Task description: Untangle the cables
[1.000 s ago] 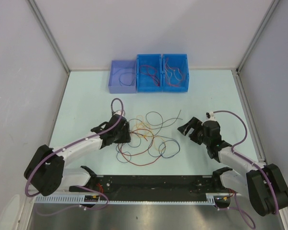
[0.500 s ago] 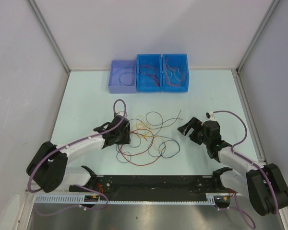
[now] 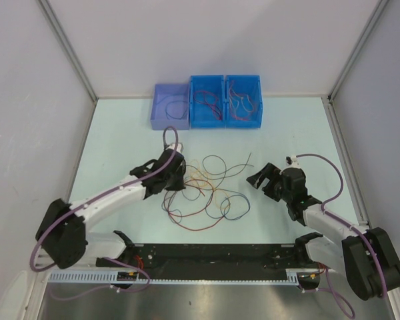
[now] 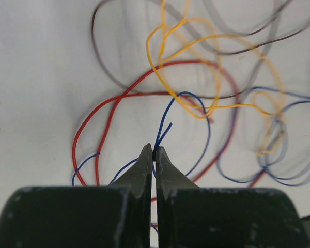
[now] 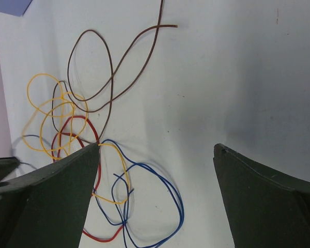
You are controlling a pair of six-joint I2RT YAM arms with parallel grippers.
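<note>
Left end effector [image 3: 178, 180] sits at the left edge of the cables [image 3: 210, 193] in the top view. Can't tell its grip state from up here. Cables lie in one loose tangle mid-bench [image 3: 120, 140], between the two arms, with red, yellow, blue and dark strands looped through each other. Right end effector [image 3: 259, 177] is just right of the tangle, fingers spread, holding nothing and touching no strand. Three bins sit at the far edge: purple bin [image 3: 171, 125] with a dark strand, and two blue bins [image 3: 207, 123] with red strands inside.

Left wrist: left end effector [image 4: 153, 151] is pinched together on the blue cable [image 4: 168, 114], with the strand caught between the tips. A short blue end sticks up just above them. Red cable [image 4: 109, 110] makes a big loop on the left and runs across behind the blue. Yellow cable [image 4: 196, 44] crosses both near centre. Brown cable [image 4: 99, 67] loops along the top. Right side of the frame is blurred.

Right wrist: right end effector [image 5: 157, 146] is wide apart and empty over bare bench. The tangle lies lower left, beside the left finger. Brown cable [image 5: 111, 67] arcs toward the top edge. Yellow cable [image 5: 41, 77] coils at left, and red cable [image 5: 98, 175] and blue cable [image 5: 170, 191] loop near the bottom.
</note>
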